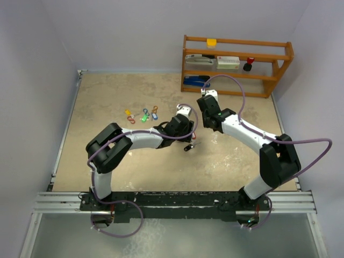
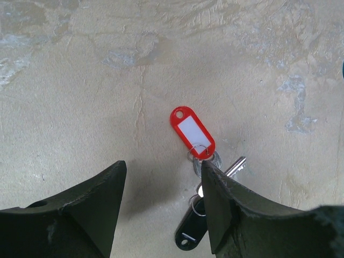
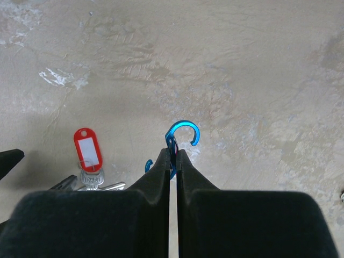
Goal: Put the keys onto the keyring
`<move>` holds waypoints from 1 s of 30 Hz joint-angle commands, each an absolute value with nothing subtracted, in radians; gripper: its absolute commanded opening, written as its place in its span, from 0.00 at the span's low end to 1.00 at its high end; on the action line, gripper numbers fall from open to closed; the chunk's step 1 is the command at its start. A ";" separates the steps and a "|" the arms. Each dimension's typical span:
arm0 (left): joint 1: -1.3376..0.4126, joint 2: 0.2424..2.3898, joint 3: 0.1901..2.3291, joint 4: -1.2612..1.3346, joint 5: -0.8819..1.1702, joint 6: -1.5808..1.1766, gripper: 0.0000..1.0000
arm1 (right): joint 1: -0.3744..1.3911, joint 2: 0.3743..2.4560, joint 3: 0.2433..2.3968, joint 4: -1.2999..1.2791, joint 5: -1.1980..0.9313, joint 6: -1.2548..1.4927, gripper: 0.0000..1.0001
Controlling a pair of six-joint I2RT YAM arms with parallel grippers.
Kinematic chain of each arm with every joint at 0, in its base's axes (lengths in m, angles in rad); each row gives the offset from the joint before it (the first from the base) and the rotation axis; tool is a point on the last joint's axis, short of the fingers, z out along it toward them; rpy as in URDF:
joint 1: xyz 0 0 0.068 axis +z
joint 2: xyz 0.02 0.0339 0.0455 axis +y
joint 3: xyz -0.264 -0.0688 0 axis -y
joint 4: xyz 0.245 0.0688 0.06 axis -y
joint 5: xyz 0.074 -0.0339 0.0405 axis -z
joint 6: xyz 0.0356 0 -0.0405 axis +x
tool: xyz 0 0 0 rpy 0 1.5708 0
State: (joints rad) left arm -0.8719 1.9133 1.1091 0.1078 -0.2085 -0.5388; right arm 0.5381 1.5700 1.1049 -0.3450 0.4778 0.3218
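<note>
The red tag (image 2: 192, 131) lies flat on the beige table (image 1: 107, 91), and everything else here is placed from it. A small wire ring (image 2: 200, 149) passes through the tag's near end. A silver key (image 2: 235, 165) lies just beside that end, its blade angled away. Just past the key, further from the tag, lies the black fob (image 2: 192, 231) with a little ring of its own.

The left gripper (image 2: 161, 167) hangs over this bunch with its jaws partly open and nothing between them. One finger (image 2: 226, 204) covers part of the key's head (whether it touches the metal, I cannot tell).

The right gripper (image 3: 173, 157) sits just to the right of the red tag. Its jaws are pressed together on a blue clip (image 3: 184, 130), whose open hook curls out beyond the fingertips.

Well apart from the red tag, to the left across the table, lie the yellow-tagged key (image 1: 128, 113), the green-tagged key (image 1: 144, 117) and the blue-tagged key (image 1: 155, 114), close together.
</note>
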 commanded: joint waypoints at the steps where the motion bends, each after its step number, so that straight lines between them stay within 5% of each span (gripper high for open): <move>1: -0.876 1.920 1.149 0.108 -0.230 -0.550 0.56 | 0.539 1.538 1.101 -0.329 0.475 0.314 0.00; 30: -0.930 1.987 1.202 0.128 -0.272 -0.586 0.56 | 0.538 1.550 1.097 -0.319 0.460 0.308 0.00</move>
State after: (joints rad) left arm -0.9051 1.9720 1.1603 0.1024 -0.2493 -0.5678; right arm 0.5381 1.5700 1.1038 -0.3382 0.4732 0.3214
